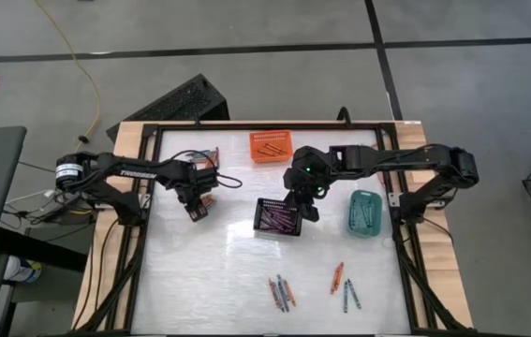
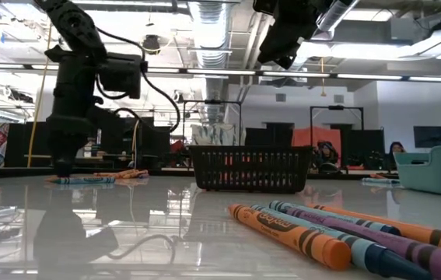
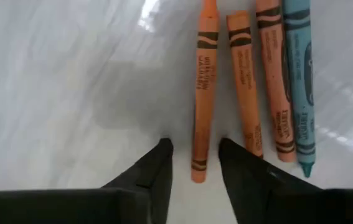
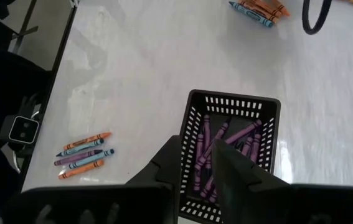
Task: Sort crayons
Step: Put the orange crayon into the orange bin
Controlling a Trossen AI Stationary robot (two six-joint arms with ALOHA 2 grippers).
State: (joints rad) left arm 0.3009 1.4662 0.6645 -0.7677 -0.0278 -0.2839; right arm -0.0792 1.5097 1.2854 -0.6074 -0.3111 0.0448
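The left gripper [image 3: 192, 158] straddles an orange wax crayon [image 3: 204, 93] with fingers apart, while the right gripper [image 4: 196, 163], fingers nearly together and empty, hovers over the black mesh basket [image 4: 233, 102] of purple crayons [image 4: 241, 134].

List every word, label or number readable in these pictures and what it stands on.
"TROSSEN": white lettering on the left arm, only partly legible.
Crayon wrappers: printed text there, too blurred to read.
Foreground crayons: wrapper print also unreadable.
Nothing else readable.

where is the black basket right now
In the high view the black basket sits near the table's middle, between the orange basket behind it and the teal basket to its right, directly under the right gripper.
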